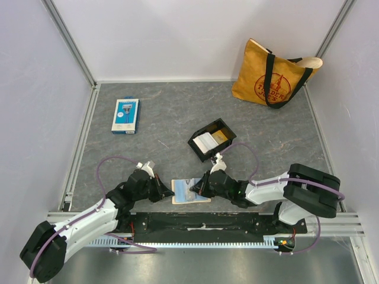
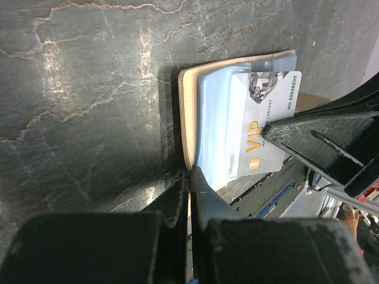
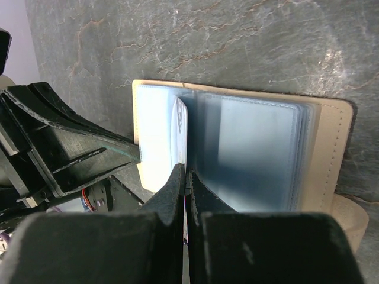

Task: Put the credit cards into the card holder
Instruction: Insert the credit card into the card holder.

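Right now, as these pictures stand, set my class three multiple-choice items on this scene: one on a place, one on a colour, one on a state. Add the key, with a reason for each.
1. The black tray lies:
A. on top of the card holder
B. beyond the card holder, farther from the arms
C. nearer the arms than the card holder

2. The letters VIP on the white card are:
A. green
B. purple
C. gold

3. The card holder is:
A. open, with its clear sleeves showing
B. shut flat
C. standing on edge

Key:
1 B: the top view shows the tray past the holder, away from the arms.
2 C: the left wrist view shows gold lettering.
3 A: the right wrist view shows the sleeves spread over the tan cover.
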{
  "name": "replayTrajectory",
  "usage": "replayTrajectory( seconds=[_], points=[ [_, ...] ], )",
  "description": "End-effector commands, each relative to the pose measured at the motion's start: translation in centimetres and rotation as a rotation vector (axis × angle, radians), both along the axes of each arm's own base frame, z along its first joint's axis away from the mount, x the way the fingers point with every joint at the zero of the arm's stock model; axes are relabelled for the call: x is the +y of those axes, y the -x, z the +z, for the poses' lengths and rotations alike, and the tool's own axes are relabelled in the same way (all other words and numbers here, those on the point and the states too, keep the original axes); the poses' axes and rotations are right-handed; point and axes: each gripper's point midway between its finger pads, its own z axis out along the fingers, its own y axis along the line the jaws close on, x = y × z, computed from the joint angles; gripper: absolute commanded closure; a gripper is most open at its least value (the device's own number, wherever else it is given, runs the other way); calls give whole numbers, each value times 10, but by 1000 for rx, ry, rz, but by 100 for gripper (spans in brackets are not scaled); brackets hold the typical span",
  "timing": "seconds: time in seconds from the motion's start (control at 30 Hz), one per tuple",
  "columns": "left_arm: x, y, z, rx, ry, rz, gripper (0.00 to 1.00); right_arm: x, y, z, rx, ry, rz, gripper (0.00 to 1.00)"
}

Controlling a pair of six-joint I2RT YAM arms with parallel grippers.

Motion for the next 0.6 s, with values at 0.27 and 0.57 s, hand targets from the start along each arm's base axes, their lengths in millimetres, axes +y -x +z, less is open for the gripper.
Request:
replayTrajectory(
  seconds=[0.27,0.57],
  points=[
    [2,4,-9,22,10,13,98,-6,7,-21,46,189,61,84],
    [1,4,-7,18,12,10,98,-30,-17,5,-89,360,13,31]
  ],
)
